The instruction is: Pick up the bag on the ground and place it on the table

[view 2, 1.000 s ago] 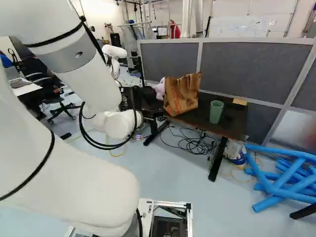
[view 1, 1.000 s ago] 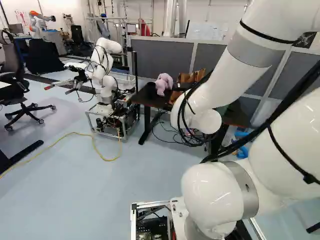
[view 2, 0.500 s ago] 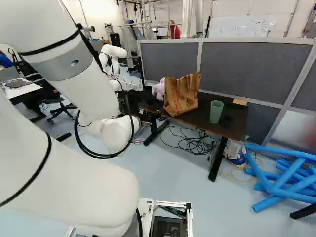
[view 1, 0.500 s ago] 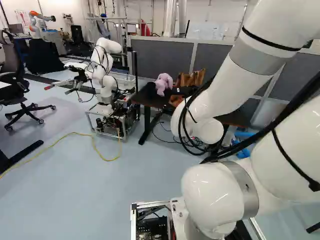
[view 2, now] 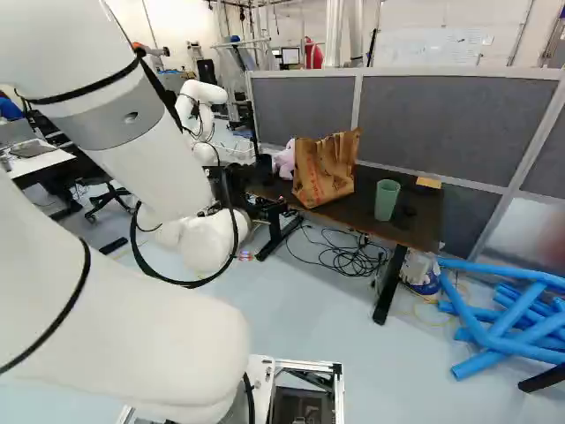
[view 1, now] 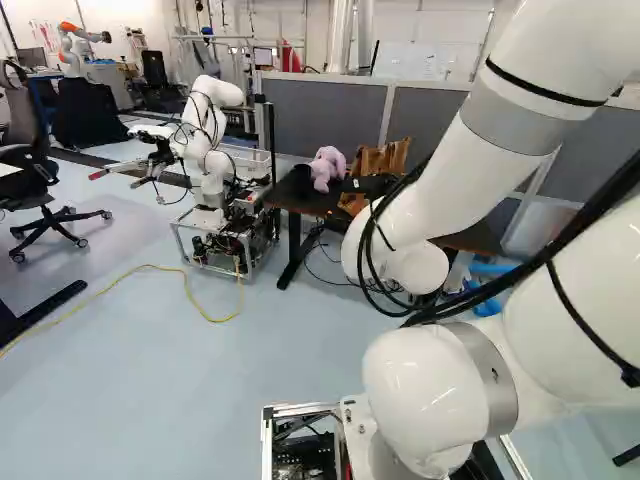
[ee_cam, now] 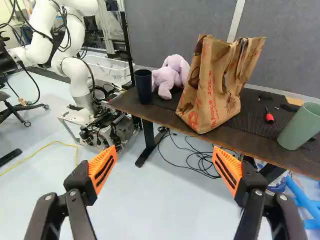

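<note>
Paper bag (ee_cam: 215, 90): upright on the table, not on the floor, ahead of the gripper (view 1: 370, 184) and a little right of its middle, apart from both fingers.
Office chair (view 1: 28, 178): on the floor, far off to the gripper's left.
Yellow cable (view 1: 150, 266): lying in a loose curve on the floor, left of the gripper.
White arm on a wheeled frame: another robot (ee_cam: 75, 75), ahead and to the gripper's left, standing beside the left end of the table.
Black cup (ee_cam: 143, 86): upright on the table, ahead of the gripper and left of its middle.
Pink plush toy (ee_cam: 171, 75): on the table ahead of the gripper, between the black cup and the paper bag.
Gripper (ee_cam: 164, 165): fingers spread wide apart, with bare floor showing between their orange pads.
Black cables (ee_cam: 200, 161): tangled on the floor under the table, ahead of the gripper.
Table (ee_cam: 255, 142): dark top, running across ahead of the gripper and off to its right.
Small red-and-black thing (ee_cam: 269, 117): on the table between the paper bag and the green cup, ahead and right of the gripper.
Green cup (ee_cam: 301, 126): upright on the table, farther to the gripper's right.
Blue tubes (view 2: 494, 336): heaped on the floor, past the table's right end, right of the gripper.
</note>
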Robot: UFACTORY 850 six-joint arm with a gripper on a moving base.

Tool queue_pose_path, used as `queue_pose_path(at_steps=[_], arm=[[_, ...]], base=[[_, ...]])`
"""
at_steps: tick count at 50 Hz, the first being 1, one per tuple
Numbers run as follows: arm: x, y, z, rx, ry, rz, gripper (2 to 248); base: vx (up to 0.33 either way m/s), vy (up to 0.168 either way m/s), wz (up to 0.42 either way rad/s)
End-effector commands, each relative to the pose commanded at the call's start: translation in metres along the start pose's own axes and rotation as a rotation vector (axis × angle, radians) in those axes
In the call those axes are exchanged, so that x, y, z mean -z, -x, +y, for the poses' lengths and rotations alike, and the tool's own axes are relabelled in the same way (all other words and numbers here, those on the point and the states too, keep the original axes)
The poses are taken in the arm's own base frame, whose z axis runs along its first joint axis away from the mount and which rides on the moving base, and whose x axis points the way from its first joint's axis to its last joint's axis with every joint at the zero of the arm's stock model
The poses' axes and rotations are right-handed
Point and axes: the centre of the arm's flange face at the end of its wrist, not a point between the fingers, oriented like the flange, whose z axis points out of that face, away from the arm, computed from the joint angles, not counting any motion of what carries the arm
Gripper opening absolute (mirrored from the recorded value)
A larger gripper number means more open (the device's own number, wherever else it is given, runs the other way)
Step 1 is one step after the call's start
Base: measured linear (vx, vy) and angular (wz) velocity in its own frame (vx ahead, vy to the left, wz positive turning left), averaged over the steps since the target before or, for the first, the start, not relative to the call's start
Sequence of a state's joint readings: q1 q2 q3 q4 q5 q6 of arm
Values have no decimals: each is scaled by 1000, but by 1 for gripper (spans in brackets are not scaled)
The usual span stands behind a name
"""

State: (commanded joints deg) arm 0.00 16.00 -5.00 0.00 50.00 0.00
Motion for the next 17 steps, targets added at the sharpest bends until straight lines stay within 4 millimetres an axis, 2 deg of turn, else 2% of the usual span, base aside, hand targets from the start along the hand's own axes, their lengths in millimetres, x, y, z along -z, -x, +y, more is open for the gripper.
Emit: queue_pose_path(at_steps=[17], arm=[[0, 0, 0, 0, 0, 0, 247]], base=[[0, 0, 0]])
